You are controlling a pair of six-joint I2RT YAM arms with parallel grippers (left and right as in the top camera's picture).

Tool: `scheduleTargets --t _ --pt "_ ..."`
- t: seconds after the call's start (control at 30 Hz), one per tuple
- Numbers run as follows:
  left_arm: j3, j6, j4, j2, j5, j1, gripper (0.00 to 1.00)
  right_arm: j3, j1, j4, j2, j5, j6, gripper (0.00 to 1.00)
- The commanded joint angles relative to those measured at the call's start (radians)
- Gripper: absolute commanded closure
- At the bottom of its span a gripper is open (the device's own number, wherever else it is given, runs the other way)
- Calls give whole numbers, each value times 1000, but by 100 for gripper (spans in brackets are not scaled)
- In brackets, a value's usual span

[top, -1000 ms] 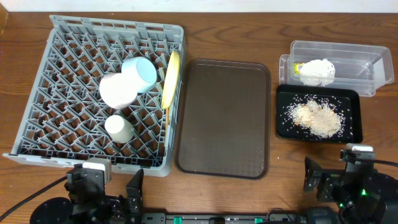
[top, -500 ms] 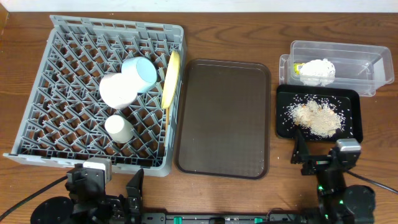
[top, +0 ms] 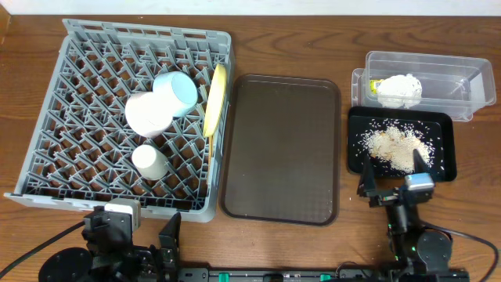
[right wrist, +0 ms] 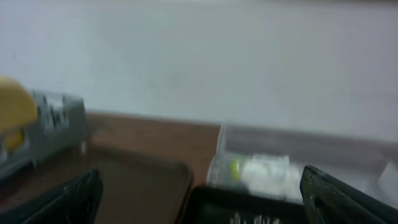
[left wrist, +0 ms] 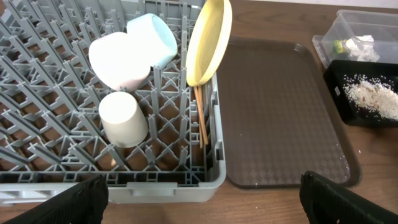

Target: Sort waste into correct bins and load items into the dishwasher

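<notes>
The grey dish rack (top: 78, 94) holds a light-blue bowl (top: 178, 90), a white bowl (top: 146, 113), a white cup (top: 149, 160), an upright pale-yellow plate (top: 214, 100) and chopsticks (left wrist: 200, 118). The clear tub (top: 470, 86) holds the white napkin (top: 399, 88) and the green-yellow wrapper (top: 376, 84). The black tray (top: 356, 157) holds beige crumbs (top: 395, 149). My right gripper (top: 394, 174) is open and empty at the black tray's near edge; its own view is blurred. My left gripper (left wrist: 199, 208) is open and empty in front of the rack.
The brown serving tray (top: 282, 149) lies between the rack and the two bins, with nothing on it. Bare wooden table (top: 470, 196) shows to the right of my right gripper. Both arm bases sit along the near edge.
My right gripper has moved from the near right corner up and left to the black tray's near edge. The left arm and all objects have not moved.
</notes>
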Motion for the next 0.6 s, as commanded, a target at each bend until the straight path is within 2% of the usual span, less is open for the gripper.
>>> scheduleTargets --t 0.0,0.13,0.57 --pt "1 11 4 -1 13 -3 2 -24 -13 -53 -6 -1 -44 1" --pt "1 11 4 -1 13 -3 2 -24 -14 -132 -6 3 -58 1" --pt "1 11 4 -1 13 -3 2 -24 -14 -129 -5 -1 -29 1"
